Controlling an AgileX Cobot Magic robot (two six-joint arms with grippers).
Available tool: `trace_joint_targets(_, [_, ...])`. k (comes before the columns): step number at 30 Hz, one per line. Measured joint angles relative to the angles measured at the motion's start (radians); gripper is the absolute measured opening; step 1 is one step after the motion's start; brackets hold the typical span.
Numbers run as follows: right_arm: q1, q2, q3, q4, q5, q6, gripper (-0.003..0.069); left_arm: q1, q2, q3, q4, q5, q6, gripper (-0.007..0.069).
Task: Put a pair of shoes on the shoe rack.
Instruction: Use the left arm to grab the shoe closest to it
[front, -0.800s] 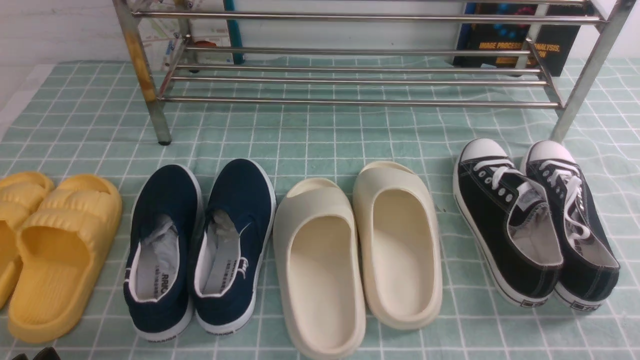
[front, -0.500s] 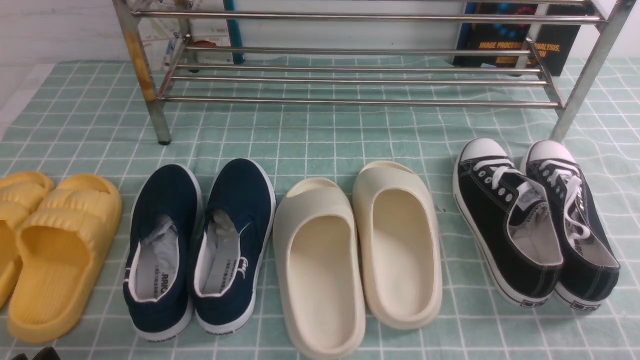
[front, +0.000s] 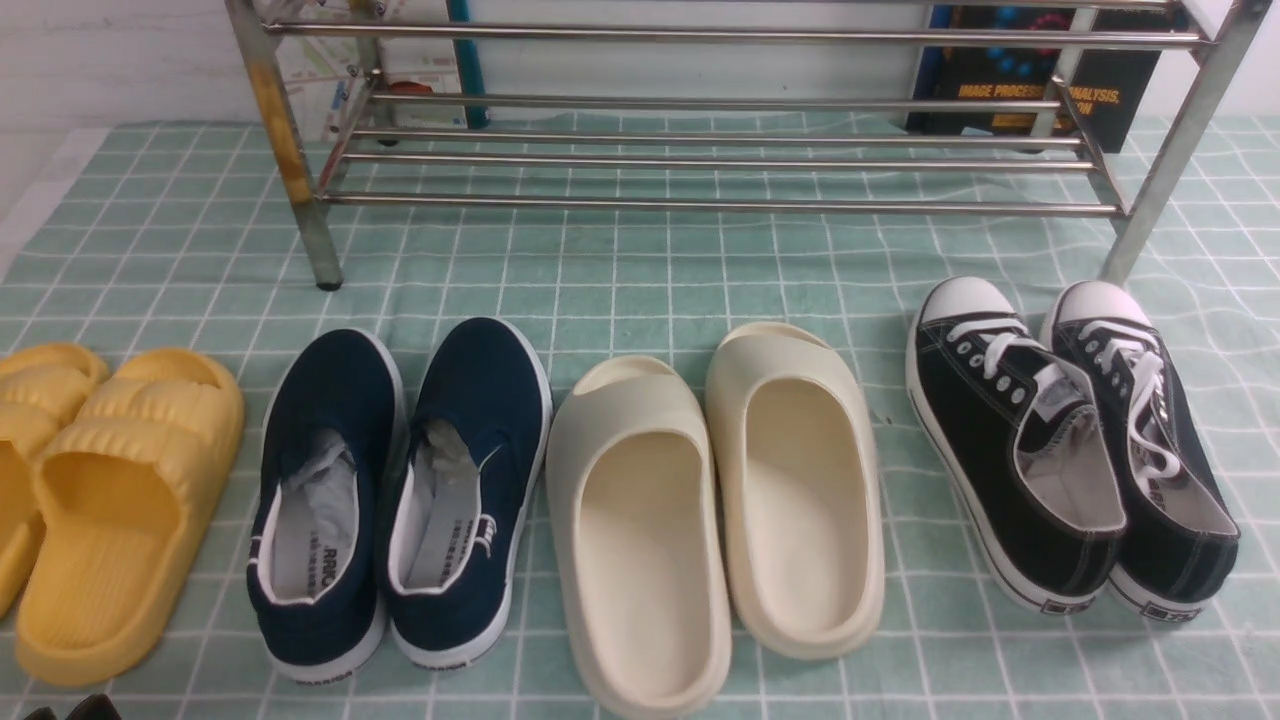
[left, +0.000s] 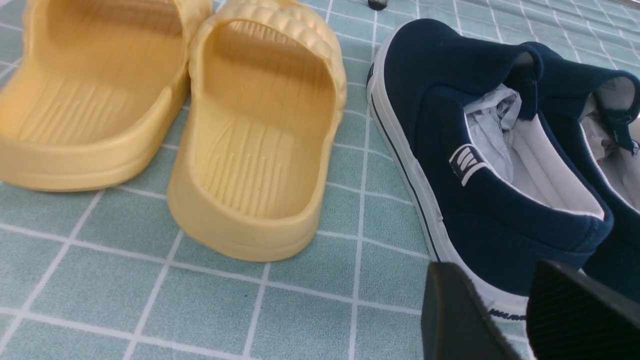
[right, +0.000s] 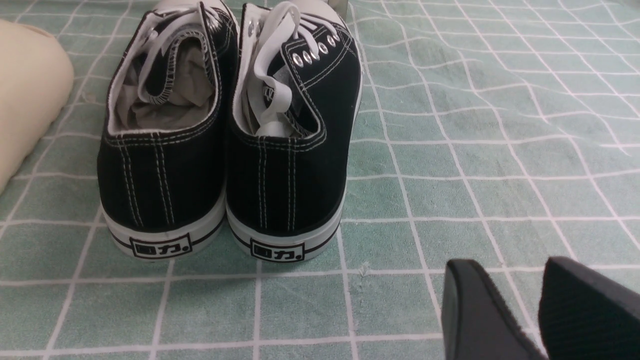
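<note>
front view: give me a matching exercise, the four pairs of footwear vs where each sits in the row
Things:
1. yellow slides
2. navy shoes
3. cream slides
4. black sneakers

Places:
a. second from the right
b. far left, cut by the frame edge
c. far right, by a leg of the rack
d. second from the left

Pairs: 1-b, 2-d, 3-a, 4-c

White wall (front: 100, 60) behind green checked cloth (front: 650, 270).
</note>
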Motion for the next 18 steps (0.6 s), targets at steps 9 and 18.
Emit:
trace_joint_targets(9, [0.0, 0.0, 0.0, 0.0, 0.0, 0.0, 0.0239, 0.0, 0.0, 0.0, 0.001, 0.0, 0.0, 0.0239])
trace_joint_targets(18, [0.0, 0.0, 0.0, 0.0, 0.0, 0.0, 0.0239, 0.0, 0.0, 0.0, -0.034, -0.006, 0.0, 0.0239])
